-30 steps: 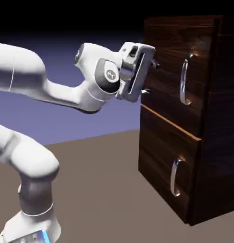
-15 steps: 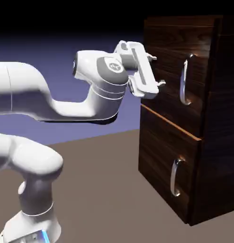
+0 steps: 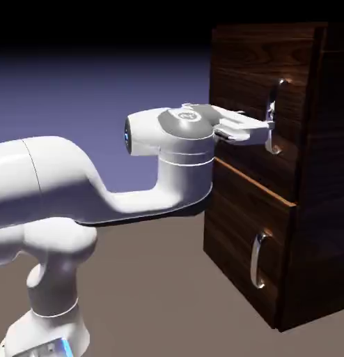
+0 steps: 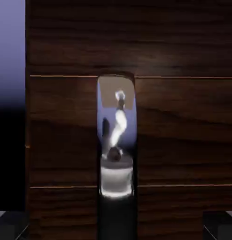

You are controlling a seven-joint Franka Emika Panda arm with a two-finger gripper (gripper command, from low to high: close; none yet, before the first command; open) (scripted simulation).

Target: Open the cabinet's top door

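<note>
The cabinet is a tall dark wood-grain box on the exterior view's right. Its top door is shut and carries a long curved silver handle. My gripper lies level, and its fingertips reach the lower half of that handle. In the hand view the handle stands upright in the middle against the door's wood. The two grey fingertips show far apart at the bottom corners. My gripper is open, with the bar lined up between the jaws and nothing gripped.
Below the top door is the lower panel with its small silver handle, also shut. The brown table runs in front of the cabinet. My white arm stretches across from the left.
The hand has swung down from an upright pose to a level one and moved right, from beside the cabinet's left edge to the top door's handle. The jaws stayed open.
</note>
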